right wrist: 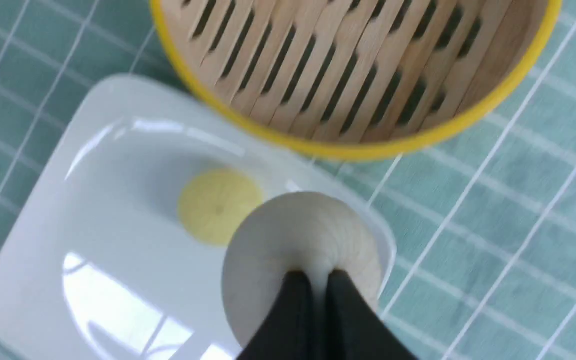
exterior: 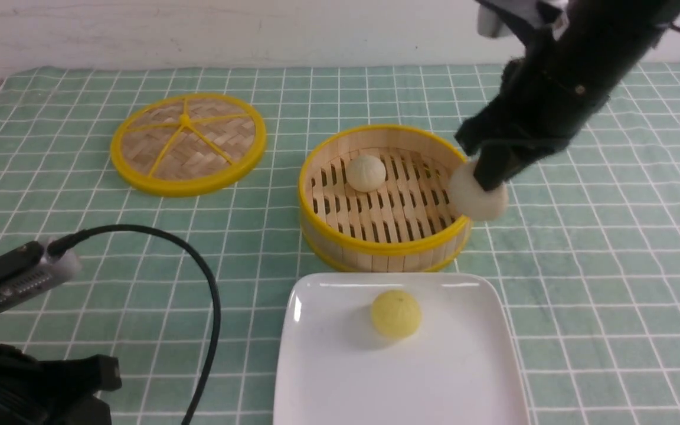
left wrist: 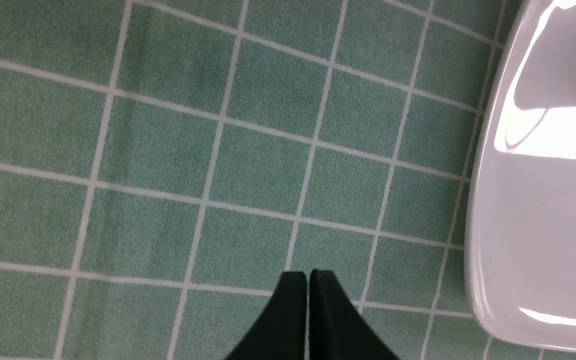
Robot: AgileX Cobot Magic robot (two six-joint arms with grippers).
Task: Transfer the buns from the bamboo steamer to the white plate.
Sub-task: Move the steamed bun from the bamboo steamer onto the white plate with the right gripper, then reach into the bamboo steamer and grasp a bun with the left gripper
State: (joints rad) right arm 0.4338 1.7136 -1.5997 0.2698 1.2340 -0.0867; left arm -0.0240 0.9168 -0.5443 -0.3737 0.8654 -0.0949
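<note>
The bamboo steamer point(exterior: 384, 245) stands mid-table with one pale bun point(exterior: 366, 172) on its slatted floor. My right gripper point(exterior: 489, 180) is shut on the other pale bun point(exterior: 477, 199), holding it in the air over the steamer's right rim. In the right wrist view that bun point(right wrist: 288, 240) hangs pinched between the fingertips point(right wrist: 295, 287) above the corner of the white plate point(right wrist: 93, 210), with the steamer point(right wrist: 368, 145) beyond. The white plate point(exterior: 464, 378) lies in front of the steamer. My left gripper point(left wrist: 308, 274) hovers shut and empty over the cloth left of the plate point(left wrist: 528, 240).
A bright yellow ball point(exterior: 396, 313) rests on the plate, also seen as the yellow ball point(right wrist: 218, 205) in the right wrist view. The flat woven lid point(exterior: 188, 143) lies at the back left. A black cable point(exterior: 213, 307) loops from the left arm over the green checked cloth point(exterior: 611, 265).
</note>
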